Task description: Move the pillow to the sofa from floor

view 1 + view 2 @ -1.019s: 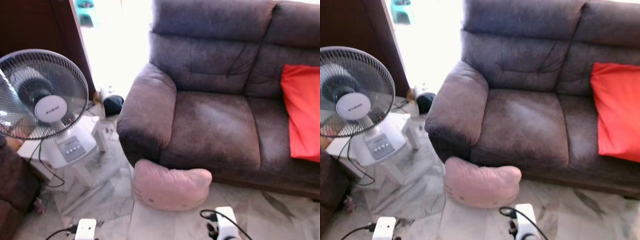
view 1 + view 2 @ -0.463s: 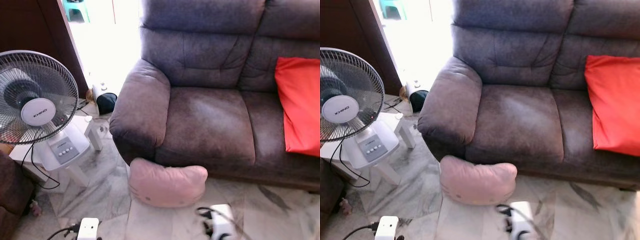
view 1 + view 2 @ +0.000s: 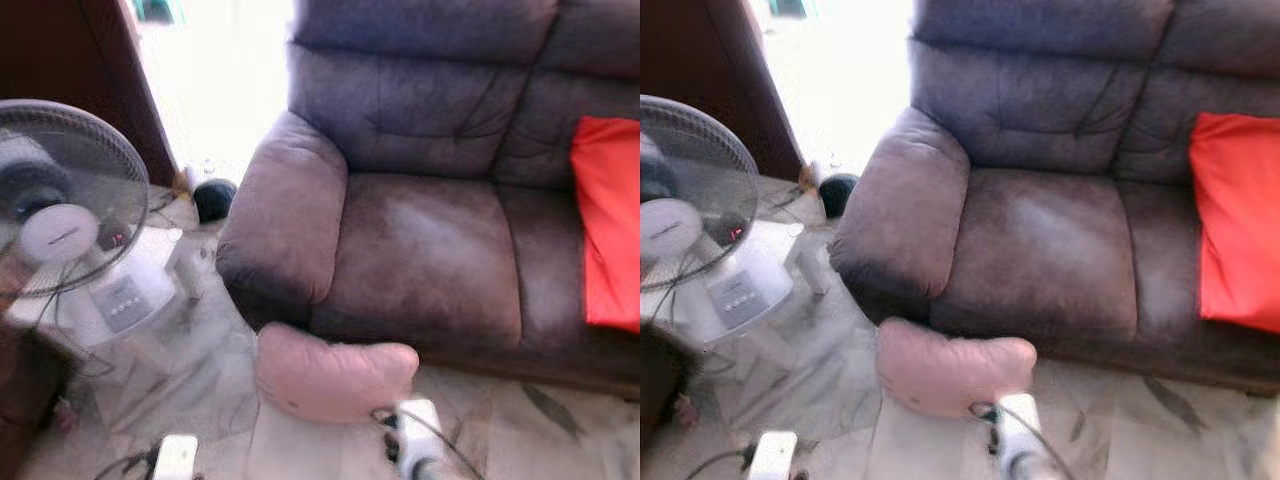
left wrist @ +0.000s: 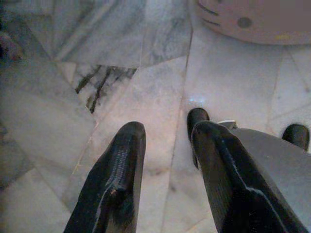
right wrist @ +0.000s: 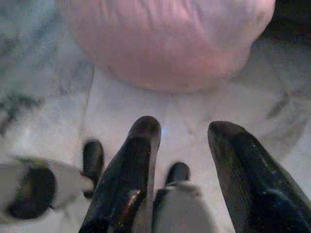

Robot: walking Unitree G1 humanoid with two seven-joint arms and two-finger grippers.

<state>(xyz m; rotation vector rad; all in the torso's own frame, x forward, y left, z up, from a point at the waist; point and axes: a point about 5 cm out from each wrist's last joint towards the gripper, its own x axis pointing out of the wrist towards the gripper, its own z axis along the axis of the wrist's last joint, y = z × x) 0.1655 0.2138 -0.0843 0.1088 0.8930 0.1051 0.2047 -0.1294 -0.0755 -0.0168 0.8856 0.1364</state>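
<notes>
A pink pillow (image 3: pixel 335 375) lies on the marble floor against the front of the brown sofa (image 3: pixel 430 240), below its left armrest. My right gripper (image 5: pixel 184 126) is open just above the floor, and the pillow (image 5: pixel 165 39) is a short way ahead of its fingertips. My right arm (image 3: pixel 415 450) shows at the pillow's near right corner. My left gripper (image 4: pixel 167 128) is open over bare floor, with the pillow's edge (image 4: pixel 248 19) further ahead and off to one side. My left arm (image 3: pixel 175 455) is low, left of the pillow.
A red cushion (image 3: pixel 610 230) rests on the sofa's right seat. A white standing fan (image 3: pixel 65 210) on a small white table is at the left, with cables on the floor. A dark round object (image 3: pixel 213 197) sits near the bright doorway.
The whole view has shifted and blurred, so the camera moved. My right arm has edged left, closer to the pillow's near side. The pillow lies where it was.
</notes>
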